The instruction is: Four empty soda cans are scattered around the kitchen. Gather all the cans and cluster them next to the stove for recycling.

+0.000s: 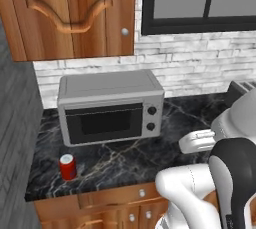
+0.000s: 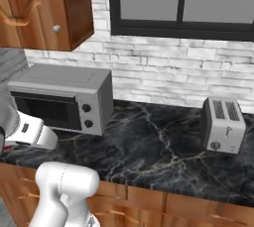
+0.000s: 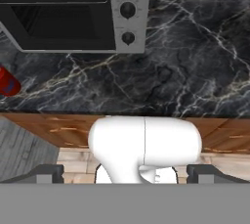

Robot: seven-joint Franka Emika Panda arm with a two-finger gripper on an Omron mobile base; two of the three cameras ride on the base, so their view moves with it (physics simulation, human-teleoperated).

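- Standing upright on the black marble surface (image 1: 125,158), one red soda can (image 1: 67,166) sits near the front edge, at about 7 o'clock from the silver toaster oven (image 1: 110,105) and apart from it.
- The hand view catches the same can at its left edge, around 9 o'clock.
- The claw (image 3: 125,171) is spread wide, its two dark fingertips (image 3: 46,171) far apart and holding nothing.
- A silver toaster (image 2: 223,124) stands at 3 o'clock in the right base view, under the window (image 2: 181,0).
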